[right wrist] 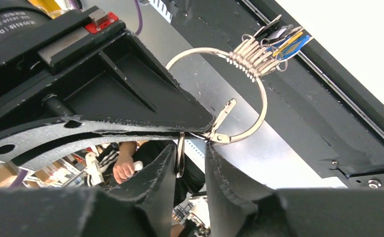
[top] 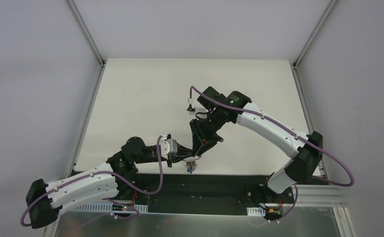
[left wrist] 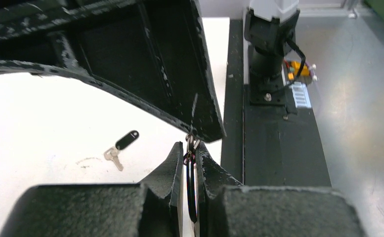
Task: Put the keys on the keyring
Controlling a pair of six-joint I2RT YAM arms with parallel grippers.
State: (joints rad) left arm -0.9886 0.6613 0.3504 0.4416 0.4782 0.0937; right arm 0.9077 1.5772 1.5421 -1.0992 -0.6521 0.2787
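Observation:
The keyring [right wrist: 262,101] is a large silver hinged ring; its clasp arm [right wrist: 225,114] swings inward. A bunch of silver keys [right wrist: 256,57] with a blue tag [right wrist: 292,44] hangs on it, seen also in the top view [top: 191,168]. My left gripper [left wrist: 192,148] is shut flat on the ring, which shows edge-on as a thin dark strip [left wrist: 192,187]. My right gripper [right wrist: 191,145] is open just below the hinge, with a small silver loop [right wrist: 180,155] between its fingers, unpinched. A loose silver key [left wrist: 114,158] with a black tag [left wrist: 127,139] lies on the white table.
Both grippers meet over the table's near edge [top: 190,174]. The black base strip [left wrist: 278,148] and the right arm's base [left wrist: 271,44] lie just beyond the ring. A person's hand [right wrist: 123,170] shows beneath the right fingers.

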